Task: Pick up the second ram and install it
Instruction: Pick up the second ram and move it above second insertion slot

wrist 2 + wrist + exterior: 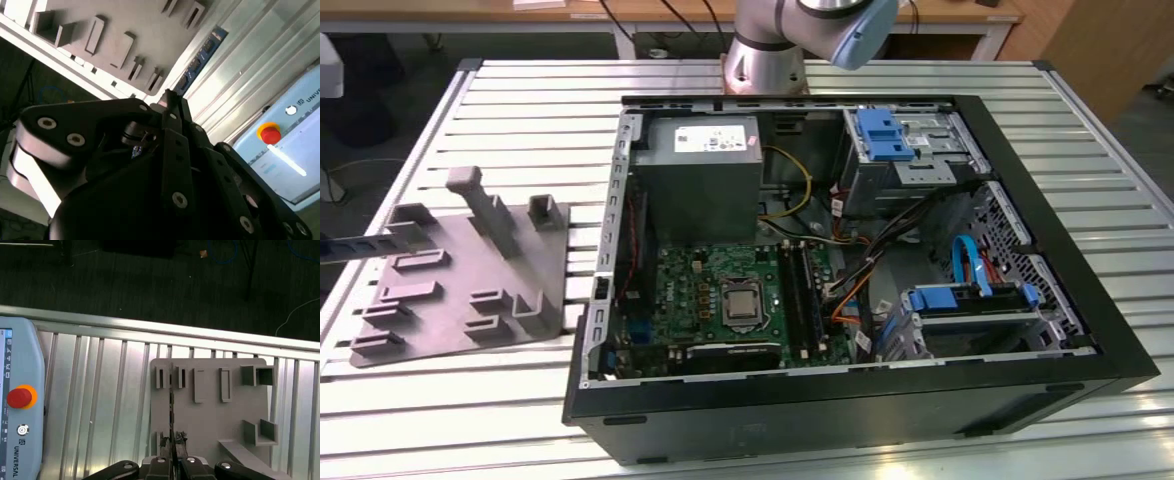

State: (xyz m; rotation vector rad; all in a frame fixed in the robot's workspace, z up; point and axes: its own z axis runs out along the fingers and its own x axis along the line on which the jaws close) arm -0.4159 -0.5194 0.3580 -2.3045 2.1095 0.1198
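table (100, 390) below downward tool (172, 441) with ram (201, 56)

Bare slatted table (520, 100) around grey tray (447, 310), upright posts (483, 200) rising, cables (887, 245) crowding open-topped case (787, 420)

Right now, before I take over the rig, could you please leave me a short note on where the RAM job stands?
Gripper: shut on the second ram, above the grey holder tray, off to the exterior view's left of the open case.
Ram: seen edge-on in the first wrist view, in line with the tray's upright posts. I cannot tell whether it sits in the tray or is lifted clear.
Done: the ram is grasped.
Left: it is not yet at the case, and the install into the black motherboard slots is not done.
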